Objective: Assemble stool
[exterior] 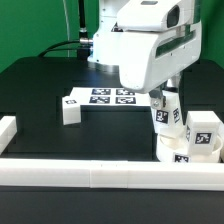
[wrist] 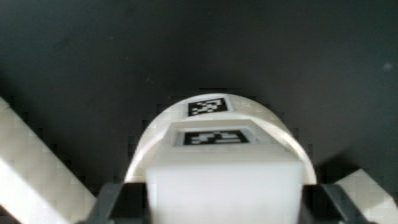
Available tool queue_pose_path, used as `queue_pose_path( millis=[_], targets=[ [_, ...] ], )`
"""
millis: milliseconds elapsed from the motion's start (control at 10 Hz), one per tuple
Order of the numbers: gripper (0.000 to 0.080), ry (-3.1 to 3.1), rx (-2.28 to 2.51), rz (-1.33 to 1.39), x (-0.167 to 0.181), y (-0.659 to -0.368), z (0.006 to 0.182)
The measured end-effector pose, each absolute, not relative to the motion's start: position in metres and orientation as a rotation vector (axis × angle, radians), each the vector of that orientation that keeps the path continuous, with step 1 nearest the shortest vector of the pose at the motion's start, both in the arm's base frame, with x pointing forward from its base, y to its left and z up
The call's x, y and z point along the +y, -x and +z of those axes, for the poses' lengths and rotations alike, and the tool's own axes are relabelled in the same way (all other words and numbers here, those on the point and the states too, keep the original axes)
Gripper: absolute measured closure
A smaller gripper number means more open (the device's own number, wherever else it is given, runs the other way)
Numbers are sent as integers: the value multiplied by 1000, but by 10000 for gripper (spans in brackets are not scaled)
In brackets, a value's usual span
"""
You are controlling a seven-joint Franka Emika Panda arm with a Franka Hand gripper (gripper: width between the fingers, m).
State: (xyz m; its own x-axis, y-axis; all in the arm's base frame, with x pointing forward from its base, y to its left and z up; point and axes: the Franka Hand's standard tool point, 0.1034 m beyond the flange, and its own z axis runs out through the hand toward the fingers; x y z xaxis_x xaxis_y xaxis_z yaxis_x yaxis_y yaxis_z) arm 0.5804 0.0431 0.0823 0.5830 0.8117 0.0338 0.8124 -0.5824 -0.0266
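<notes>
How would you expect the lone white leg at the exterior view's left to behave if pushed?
The leg looks blocky and flat-faced, so it would probably slide, not roll. It lies low on the table, so tipping seems unlikely. Its smooth surface suggests rigid plastic.

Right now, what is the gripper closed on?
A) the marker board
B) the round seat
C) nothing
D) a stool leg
D: the wrist view shows a white tagged leg clamped in the gripper. In the exterior view, the seat and the marker board are both outside its grip.
</notes>
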Motion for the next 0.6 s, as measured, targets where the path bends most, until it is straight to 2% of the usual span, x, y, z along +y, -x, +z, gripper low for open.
queue_pose_path(
  millis=[600],
  targets=[
    [461,3016,-687,-12,44,-581,82]
  ],
)
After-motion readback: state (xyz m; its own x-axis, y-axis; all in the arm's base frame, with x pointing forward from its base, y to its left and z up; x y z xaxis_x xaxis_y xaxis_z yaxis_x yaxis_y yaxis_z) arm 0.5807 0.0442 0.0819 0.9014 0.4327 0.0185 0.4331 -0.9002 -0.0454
